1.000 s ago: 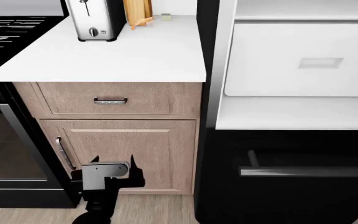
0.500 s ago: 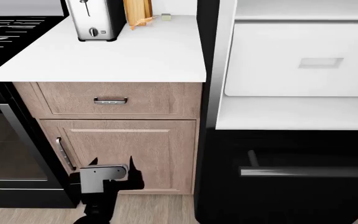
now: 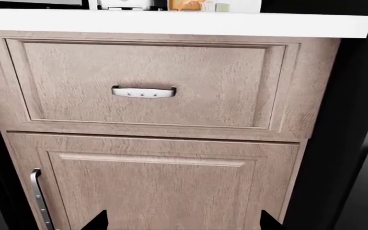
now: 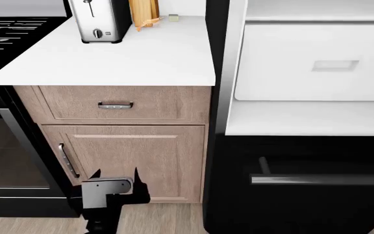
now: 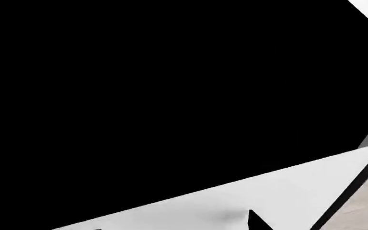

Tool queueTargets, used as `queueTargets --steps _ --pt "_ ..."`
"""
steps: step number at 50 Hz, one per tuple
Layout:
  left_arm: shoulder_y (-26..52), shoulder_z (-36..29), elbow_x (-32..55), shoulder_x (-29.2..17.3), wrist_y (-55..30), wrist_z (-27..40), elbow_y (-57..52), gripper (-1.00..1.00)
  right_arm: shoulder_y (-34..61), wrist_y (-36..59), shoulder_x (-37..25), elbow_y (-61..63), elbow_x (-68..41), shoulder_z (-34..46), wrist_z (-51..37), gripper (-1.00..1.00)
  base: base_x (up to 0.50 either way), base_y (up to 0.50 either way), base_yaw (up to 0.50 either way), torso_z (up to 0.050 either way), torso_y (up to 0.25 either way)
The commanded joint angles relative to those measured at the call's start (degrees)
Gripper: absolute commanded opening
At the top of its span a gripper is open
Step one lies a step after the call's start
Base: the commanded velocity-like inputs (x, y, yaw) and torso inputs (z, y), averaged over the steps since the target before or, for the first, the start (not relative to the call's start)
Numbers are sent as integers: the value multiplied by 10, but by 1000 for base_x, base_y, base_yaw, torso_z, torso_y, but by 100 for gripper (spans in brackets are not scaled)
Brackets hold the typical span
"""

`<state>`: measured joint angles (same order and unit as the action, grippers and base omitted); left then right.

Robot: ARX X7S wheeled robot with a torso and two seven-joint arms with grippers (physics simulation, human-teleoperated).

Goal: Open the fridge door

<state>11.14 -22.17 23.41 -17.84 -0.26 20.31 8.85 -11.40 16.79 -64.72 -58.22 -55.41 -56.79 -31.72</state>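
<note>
Your left gripper [image 4: 115, 171] hangs low before the wooden cabinet door [image 4: 138, 163], fingertips up and spread apart, grasping nothing. Your right gripper's state I cannot tell; its wrist view is mostly black. The fridge door is not identifiable; the fridge interior [image 4: 313, 63] shows white, already exposed.

The cabinet [image 4: 135, 151] fronts look like matt, grained wood with brushed metal handles [image 3: 143, 92]. The counter [image 4: 141, 58] is smooth matt white, the toaster [image 4: 98, 19] shiny metal, and the fridge drawer front [image 4: 304, 195] glossy black.
</note>
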Motion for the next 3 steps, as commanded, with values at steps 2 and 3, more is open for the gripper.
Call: queueTargets --steps 2,3 --pt "26 -2 1 6 -3 -7 27 100 102 5 -74 -167 98 49 56 100 0 0 0 0 0" --pt "36 -2 1 9 -3 -10 38 100 98 4 -74 -167 113 35 55 100 0 0 0 0 0"
